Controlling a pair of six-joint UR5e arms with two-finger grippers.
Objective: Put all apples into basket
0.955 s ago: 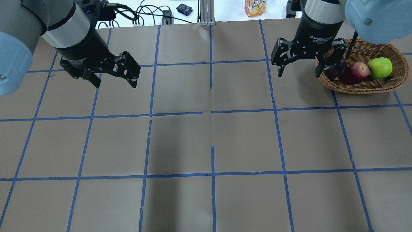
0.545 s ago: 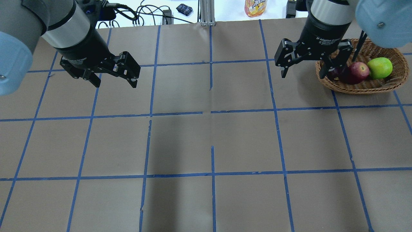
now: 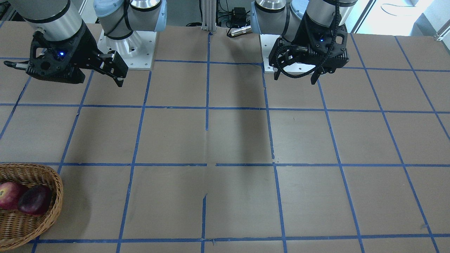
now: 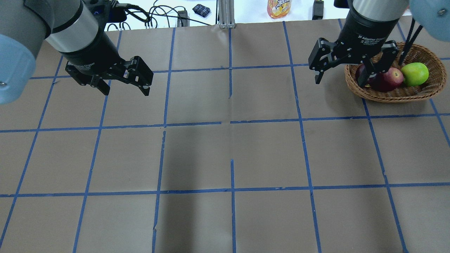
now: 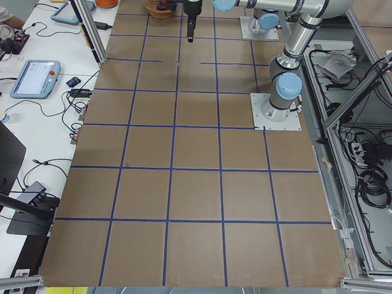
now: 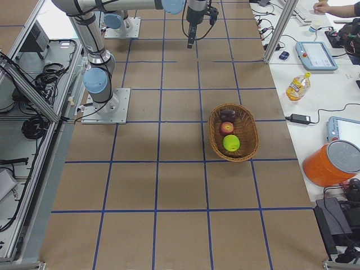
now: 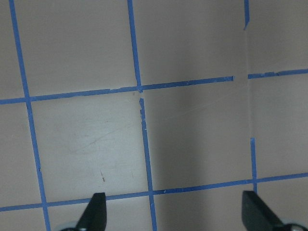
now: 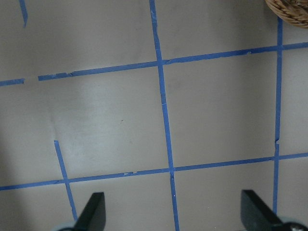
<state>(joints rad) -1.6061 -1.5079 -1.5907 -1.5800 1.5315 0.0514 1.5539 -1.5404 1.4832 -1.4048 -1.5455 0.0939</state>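
The wicker basket (image 4: 393,95) stands at the table's far right and holds all three apples. The green apple (image 4: 415,73) and the red apple (image 4: 391,78) show fully. The maroon apple (image 4: 359,73) is partly hidden behind a finger of my right gripper (image 4: 340,81), which hangs open and empty over the basket's left rim. The exterior right view shows the basket (image 6: 251,133) with the green (image 6: 231,143), red (image 6: 226,127) and maroon (image 6: 227,115) apples in a row. My left gripper (image 4: 126,92) is open and empty above the far left of the table.
An orange drink bottle (image 4: 279,8), cables (image 4: 147,15) and a small dark object (image 4: 201,10) lie beyond the table's far edge. An aluminium post (image 4: 226,14) stands at the far middle. Blue tape lines grid the brown table.
My right gripper has moved right and up, and now covers more of the maroon apple. It stays open. The left arm has not moved.
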